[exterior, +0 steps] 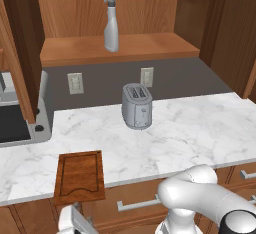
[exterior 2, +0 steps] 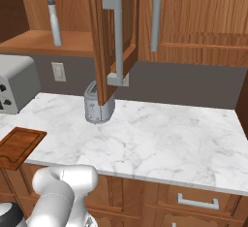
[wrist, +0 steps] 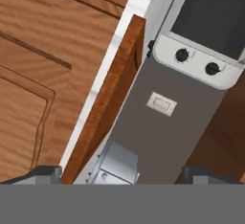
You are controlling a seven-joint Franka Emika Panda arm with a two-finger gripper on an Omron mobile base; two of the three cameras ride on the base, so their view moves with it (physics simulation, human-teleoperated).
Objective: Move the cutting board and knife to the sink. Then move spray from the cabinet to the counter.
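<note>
Here we are with the pincer [wrist: 123, 174] down low in front of the drawers, jaws spread wide and nothing in them, pointing up at the counter [exterior: 200, 128] edge

Just above it and a touch ahead sits the cutting board [exterior: 80, 178], flat on the marble with its near edge poking out past the counter lip, and that's the gift here. From the hand's own camera the board [wrist: 115, 94] shows edge-on, a thin brown strip running up from between the two fingertips

How will it handle? By the look of it: stiff wood, no give, fairly weighty for its size, smooth on both faces. Lying flat, there's no getting a finger under it anywhere but that overhang, so I'd take it across its thickness, one finger above, one below, near the middle of the jutting edge. Pinch a corner and I'd expect it to swing and droop in the jaws

Far above the pincer and further back, the spray [exterior: 111, 23] stands upright on the shelf of the open cabinet [exterior: 125, 48], beyond the toaster [exterior: 136, 105]. Slim, tall, probably light plastic and easy to topple; my pick would be round the body, below the trigger head, squeezed gently
</note>
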